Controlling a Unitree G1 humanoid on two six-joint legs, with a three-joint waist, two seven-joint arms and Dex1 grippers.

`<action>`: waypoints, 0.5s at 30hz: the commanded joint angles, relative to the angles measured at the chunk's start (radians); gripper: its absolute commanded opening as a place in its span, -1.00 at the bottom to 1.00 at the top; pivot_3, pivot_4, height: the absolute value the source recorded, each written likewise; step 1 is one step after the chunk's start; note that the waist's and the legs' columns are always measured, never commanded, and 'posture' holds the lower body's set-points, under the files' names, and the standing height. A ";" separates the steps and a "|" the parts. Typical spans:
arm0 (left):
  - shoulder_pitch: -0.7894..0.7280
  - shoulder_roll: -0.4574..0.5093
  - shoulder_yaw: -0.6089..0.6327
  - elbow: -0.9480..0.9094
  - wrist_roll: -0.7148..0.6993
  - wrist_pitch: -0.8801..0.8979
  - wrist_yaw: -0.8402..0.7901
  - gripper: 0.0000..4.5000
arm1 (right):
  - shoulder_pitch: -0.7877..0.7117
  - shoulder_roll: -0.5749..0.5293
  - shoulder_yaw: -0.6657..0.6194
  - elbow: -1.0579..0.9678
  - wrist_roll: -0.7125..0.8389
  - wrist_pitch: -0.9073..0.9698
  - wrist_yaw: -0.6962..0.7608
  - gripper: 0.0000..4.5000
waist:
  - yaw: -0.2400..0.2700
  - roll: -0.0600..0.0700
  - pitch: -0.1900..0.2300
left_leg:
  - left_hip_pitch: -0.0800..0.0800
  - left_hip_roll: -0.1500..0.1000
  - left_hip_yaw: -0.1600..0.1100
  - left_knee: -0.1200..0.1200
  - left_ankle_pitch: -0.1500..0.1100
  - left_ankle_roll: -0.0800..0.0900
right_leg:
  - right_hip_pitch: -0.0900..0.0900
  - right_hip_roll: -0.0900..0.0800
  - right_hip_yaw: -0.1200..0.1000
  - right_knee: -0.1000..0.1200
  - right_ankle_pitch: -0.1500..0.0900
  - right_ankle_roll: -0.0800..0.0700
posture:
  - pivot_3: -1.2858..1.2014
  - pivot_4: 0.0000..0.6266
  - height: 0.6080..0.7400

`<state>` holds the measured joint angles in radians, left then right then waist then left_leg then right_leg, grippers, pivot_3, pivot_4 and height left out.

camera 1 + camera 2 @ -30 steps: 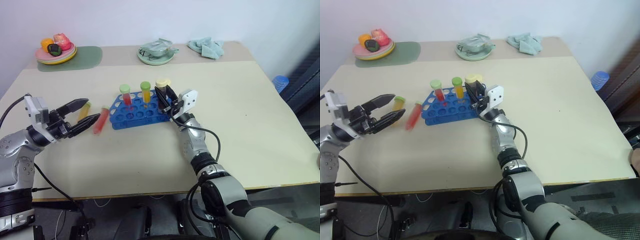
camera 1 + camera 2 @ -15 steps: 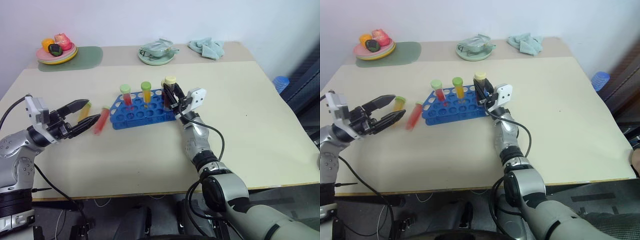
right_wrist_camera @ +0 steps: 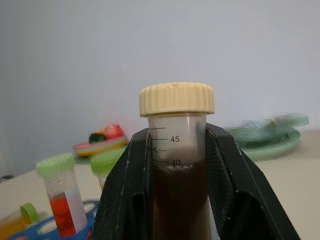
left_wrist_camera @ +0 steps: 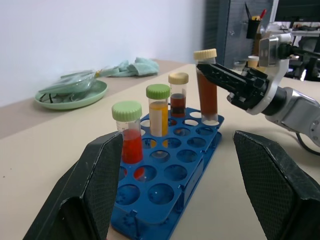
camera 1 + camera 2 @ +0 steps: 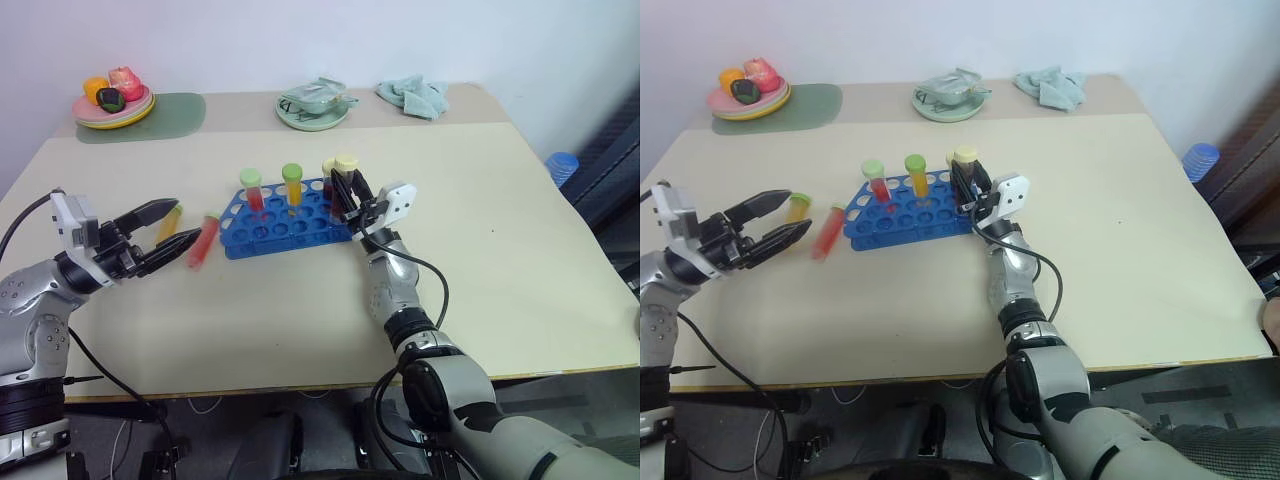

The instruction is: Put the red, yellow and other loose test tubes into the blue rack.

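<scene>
Bright, even light with soft shadows; the right wrist view's background is out of focus.

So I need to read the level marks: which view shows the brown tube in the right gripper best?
The right wrist view: the brown tube stands close between the right gripper's fingers, graduations legible. The left wrist view shows it whole; the eye views show it small.

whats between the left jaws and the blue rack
Two loose tubes lie there on the table: a red tube and a yellow tube, seen in the left eye view.
</scene>
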<state>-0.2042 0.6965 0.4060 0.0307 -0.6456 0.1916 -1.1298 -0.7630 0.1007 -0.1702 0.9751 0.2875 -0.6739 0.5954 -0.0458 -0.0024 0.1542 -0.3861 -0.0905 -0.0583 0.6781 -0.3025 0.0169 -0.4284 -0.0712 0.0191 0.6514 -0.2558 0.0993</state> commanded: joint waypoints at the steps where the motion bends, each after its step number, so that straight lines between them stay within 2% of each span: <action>1: -0.021 0.005 0.005 -0.029 -0.021 0.002 0.001 0.59 | 0.006 0.006 -0.006 0.006 0.000 0.009 -0.014 -0.65 | 0.000 0.000 0.000 | 0.000 0.000 0.000 0.000 0.000 0.000 | 0.000 0.000 0.000 0.000 0.000 0.000 | 0.03 -0.52 1.00; 8: -0.026 0.002 0.002 -0.031 -0.023 0.005 0.003 0.59 | -0.006 0.012 -0.020 0.036 0.006 0.004 -0.032 -0.65 | 0.000 0.000 0.000 | 0.000 0.000 0.000 -0.001 0.000 0.000 | 0.000 0.000 0.000 0.000 0.000 0.000 | 0.03 -0.52 1.00; 10: -0.025 0.002 0.005 -0.031 -0.025 0.007 0.003 0.59 | -0.012 0.014 -0.025 0.047 0.007 -0.008 -0.039 -0.16 | 0.000 0.000 0.000 | 0.000 0.000 0.000 -0.001 0.000 0.000 | 0.000 0.000 0.000 0.000 0.000 0.000 | 0.03 -0.52 1.00; 12: -0.024 0.000 0.012 -0.033 -0.034 0.019 0.012 0.59 | -0.016 0.015 -0.026 0.054 -0.002 -0.033 -0.049 0.25 | 0.000 0.000 0.000 | 0.000 0.000 0.000 -0.001 0.000 0.000 | 0.000 0.000 0.000 0.000 0.000 0.000 | 0.03 -0.52 1.00; 15: -0.016 -0.006 0.031 -0.041 -0.054 0.064 0.068 0.59 | -0.020 -0.017 0.008 0.056 -0.110 -0.109 -0.172 0.93 | 0.000 0.001 0.001 | 0.000 0.000 0.000 -0.001 0.000 0.000 | -0.001 0.000 0.000 0.000 0.000 0.000 | 0.03 -0.52 1.00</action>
<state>-0.2126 0.6920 0.4071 0.0233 -0.6686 0.2326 -1.0969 -0.7700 0.0942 -0.1813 1.0412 0.2369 -0.7273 0.4873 -0.0459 -0.0016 0.1548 -0.3861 -0.0905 -0.0583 0.6767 -0.3025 0.0168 -0.4293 -0.0712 0.0192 0.6510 -0.2559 0.0992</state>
